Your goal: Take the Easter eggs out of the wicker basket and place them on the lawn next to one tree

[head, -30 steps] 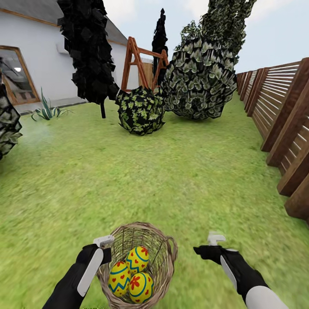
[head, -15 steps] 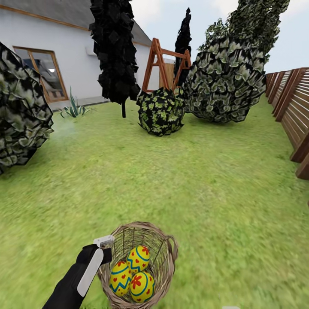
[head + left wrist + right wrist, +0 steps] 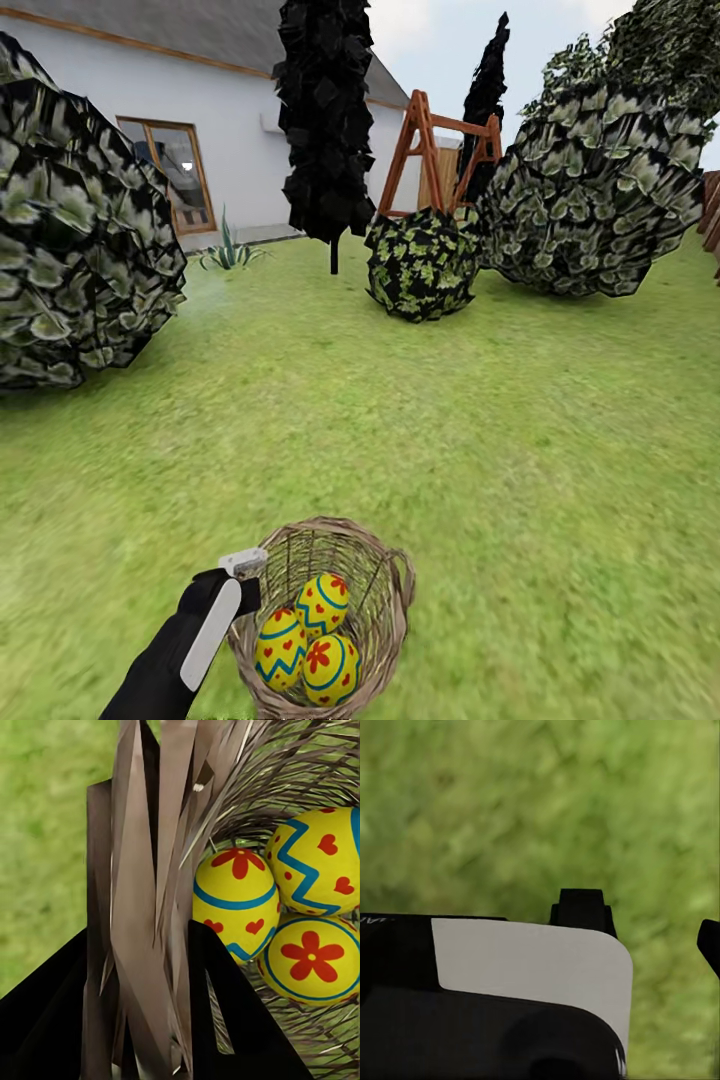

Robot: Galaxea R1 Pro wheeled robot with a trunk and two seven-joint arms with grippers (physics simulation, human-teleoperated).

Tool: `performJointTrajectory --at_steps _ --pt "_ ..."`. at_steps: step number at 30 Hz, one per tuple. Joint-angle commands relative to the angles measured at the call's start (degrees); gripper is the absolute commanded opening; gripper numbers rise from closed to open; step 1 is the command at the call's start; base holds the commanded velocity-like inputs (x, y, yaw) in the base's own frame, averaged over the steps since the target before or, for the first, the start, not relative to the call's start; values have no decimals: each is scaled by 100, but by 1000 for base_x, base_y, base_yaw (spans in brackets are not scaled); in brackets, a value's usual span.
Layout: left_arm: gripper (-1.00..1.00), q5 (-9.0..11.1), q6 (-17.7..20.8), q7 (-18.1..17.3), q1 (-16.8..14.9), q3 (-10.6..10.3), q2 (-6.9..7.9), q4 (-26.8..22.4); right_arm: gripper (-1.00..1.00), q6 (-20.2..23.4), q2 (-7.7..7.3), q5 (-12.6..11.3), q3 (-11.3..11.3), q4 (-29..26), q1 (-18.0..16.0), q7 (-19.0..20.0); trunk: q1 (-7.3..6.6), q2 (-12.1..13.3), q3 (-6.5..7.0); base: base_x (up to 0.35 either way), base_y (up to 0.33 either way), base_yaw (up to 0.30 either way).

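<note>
The wicker basket [image 3: 392, 562] hangs low in the head view, above the lawn [image 3: 420, 420]. Inside lie the three Easter eggs [image 3: 322, 603] [image 3: 279, 648] [image 3: 330, 668], yellow with red hearts or flowers and blue zigzags. My left gripper [image 3: 243, 573] is shut on the basket's braided rim. In the left wrist view the weave [image 3: 150, 907] runs between the black fingers [image 3: 240, 1012], and the eggs [image 3: 236, 900] [image 3: 319, 859] [image 3: 311, 956] rest just beyond. My right gripper [image 3: 645, 926] hovers open over grass [image 3: 510, 810]. A dark-canopied tree [image 3: 325, 120] stands far ahead.
A big leafy bush [image 3: 80, 230] is close on the left. A small round bush [image 3: 420, 262], a large bush [image 3: 600, 200] and an orange swing frame [image 3: 430, 140] stand ahead. The white house [image 3: 220, 110] lies behind, a fence edge [image 3: 712, 215] at far right.
The camera has turned left, so the whole scene slid right and the fence nearly left the picture. My right arm dropped out of the head view. The basket and eggs stayed in my left grip.
</note>
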Motion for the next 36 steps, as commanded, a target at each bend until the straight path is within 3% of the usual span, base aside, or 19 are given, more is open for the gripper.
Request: performJointTrajectory --at_steps 1,36 --pt "-100 9 -7 1 -1 -1 1 -4 100 2 0 0 0 0 6 3 -23 42 19 0 0 295" --pt "-100 9 -15 1 -1 13 57 30 100 -26 18 -17 0 0 247 -17 -791 1445 647 0 0 295"
